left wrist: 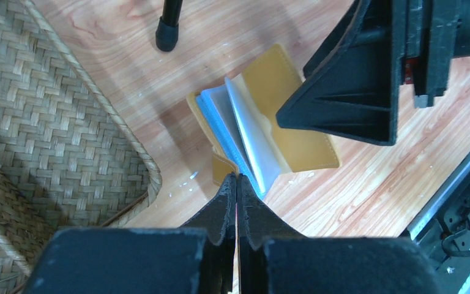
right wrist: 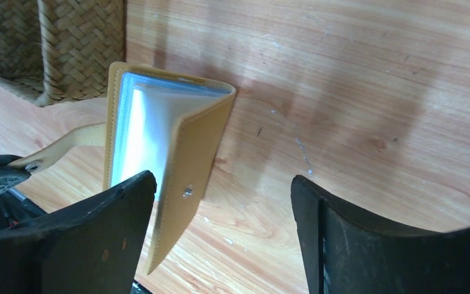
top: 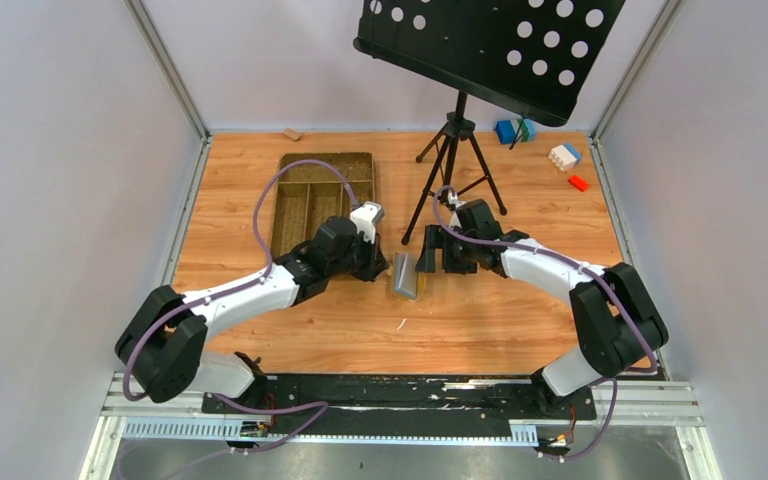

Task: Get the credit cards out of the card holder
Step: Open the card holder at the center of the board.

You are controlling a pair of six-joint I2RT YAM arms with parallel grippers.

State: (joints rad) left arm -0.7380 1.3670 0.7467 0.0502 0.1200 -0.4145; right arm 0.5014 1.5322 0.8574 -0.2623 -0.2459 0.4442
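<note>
The mustard-yellow card holder [top: 406,276] [left wrist: 269,79] [right wrist: 196,141] stands part-open on the wooden table between the two grippers. Its pale blue-grey sleeves fan out. The credit cards are hidden; I only see glossy sleeves. My left gripper [top: 377,263] [left wrist: 237,179] is shut, its tips against the holder's near edge at the strap, and a thin strip of it shows pinched between the fingers. My right gripper [top: 432,262] [right wrist: 223,179] is open. Its left finger [right wrist: 98,226] sits in front of the sleeves. The yellow cover's edge hangs between the fingers without being pinched.
A brown woven compartment tray [top: 373,180] [left wrist: 153,177] [right wrist: 67,49] lies just left of the holder. A black tripod [top: 455,150] under a music stand has one foot [left wrist: 168,27] close behind. Toy blocks [top: 565,155] lie at the back right.
</note>
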